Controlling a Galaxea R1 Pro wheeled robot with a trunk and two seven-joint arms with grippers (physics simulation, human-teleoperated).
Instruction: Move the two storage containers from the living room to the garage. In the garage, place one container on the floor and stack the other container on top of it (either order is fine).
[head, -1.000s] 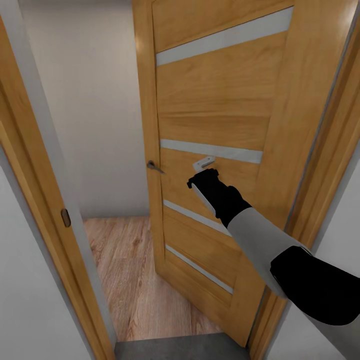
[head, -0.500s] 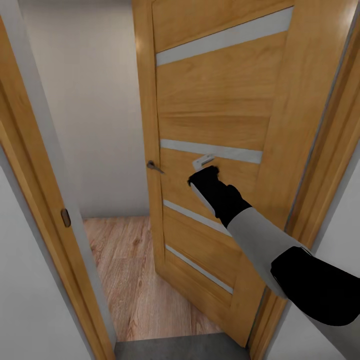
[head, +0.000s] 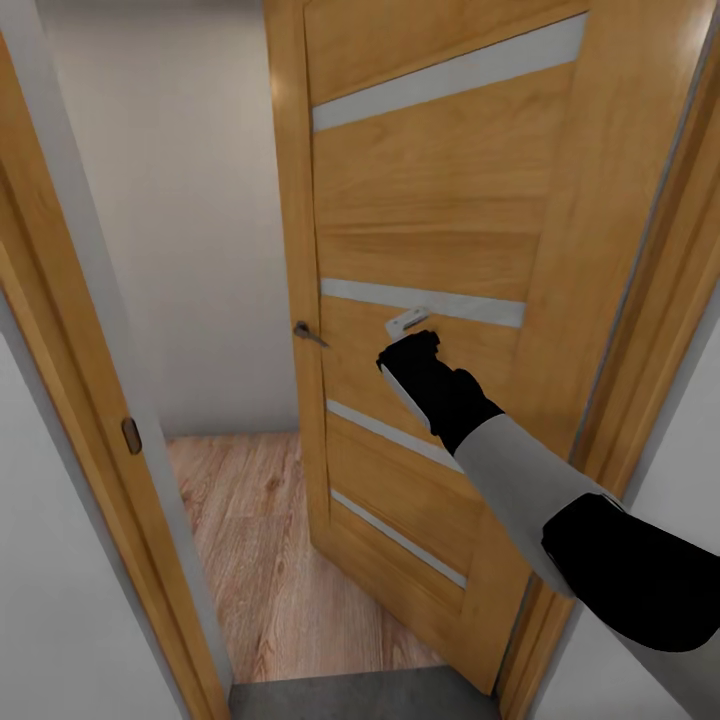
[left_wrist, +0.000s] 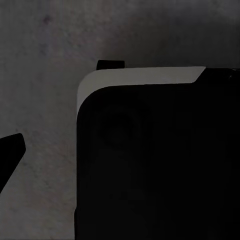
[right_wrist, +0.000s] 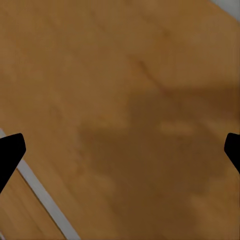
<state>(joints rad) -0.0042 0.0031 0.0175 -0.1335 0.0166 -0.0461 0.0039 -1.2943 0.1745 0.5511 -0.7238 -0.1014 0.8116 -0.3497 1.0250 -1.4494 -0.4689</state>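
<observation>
The right arm (head: 520, 480) reached toward eleven o'clock, its fingers (head: 408, 323) spread wide, seemingly touching the wooden door (head: 440, 200).

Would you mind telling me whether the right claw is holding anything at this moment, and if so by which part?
Nothing is held. The right claw is open, its fingers spread wide, facing the wooden door close up.

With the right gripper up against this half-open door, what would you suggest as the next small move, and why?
Probably keep pushing the wooden door further open with the right gripper. The gripper sits at the panel near its middle grey strip, jaws apart in the wrist view, and the gap onto the wood-plank floor looks narrow for the base.
</observation>
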